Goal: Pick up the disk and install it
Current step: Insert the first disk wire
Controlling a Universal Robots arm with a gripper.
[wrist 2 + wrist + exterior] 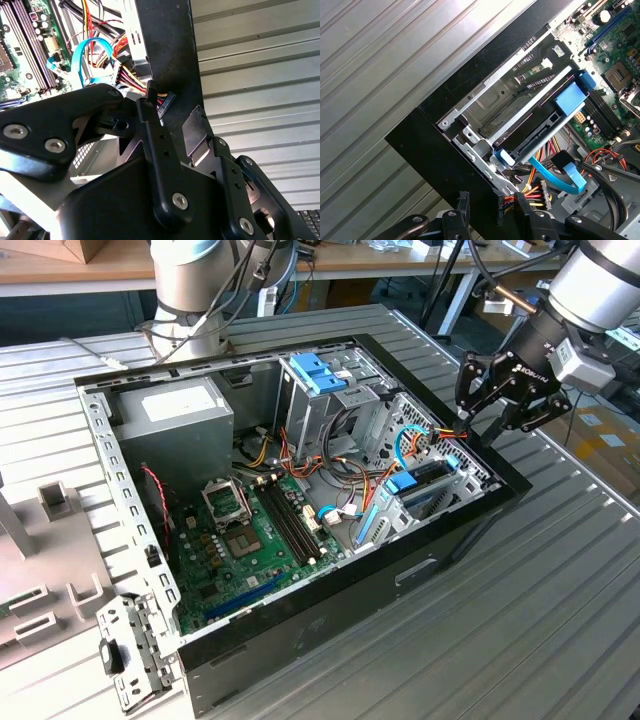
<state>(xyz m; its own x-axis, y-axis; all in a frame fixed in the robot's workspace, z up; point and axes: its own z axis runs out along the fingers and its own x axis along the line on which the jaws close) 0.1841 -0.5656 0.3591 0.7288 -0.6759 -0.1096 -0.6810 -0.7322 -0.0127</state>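
We are looking at one open computer case (pixel 330 600) lying on a ribbed metal table (pixel 560 580), with one motherboard (pixel 250 540) on its floor and one grey power supply (pixel 170 420) in the corner towards the exterior view's left. One disk (pixel 420 485) is sitting in the drive bay near the case corner on the exterior view's right; in the first wrist view the same disk (pixel 540 125) is standing on its edge in the metal bay, its light blue carrier showing at both ends. Its long axis is running along the bay wall, from the case's outer edge in towards the motherboard. One blue-latched bracket (pixel 318 372) is sitting on top of the metal drive cage (pixel 330 415) further back, well apart from the disk.

One gripper (pixel 505 400) is hanging just outside the case rim, near the disk's corner and above the bundle of coloured cables (pixel 440 435). In the second wrist view we are seeing its two black fingers (pixel 150 135) spread apart with a cable connector between them but not closed on it, so it is released and not grasping anything. One light blue flat cable (pixel 555 175) is curving beside the disk's connector end.

We are not making out any writing legibly; the power supply is carrying a pale label whose text is too small to tell.
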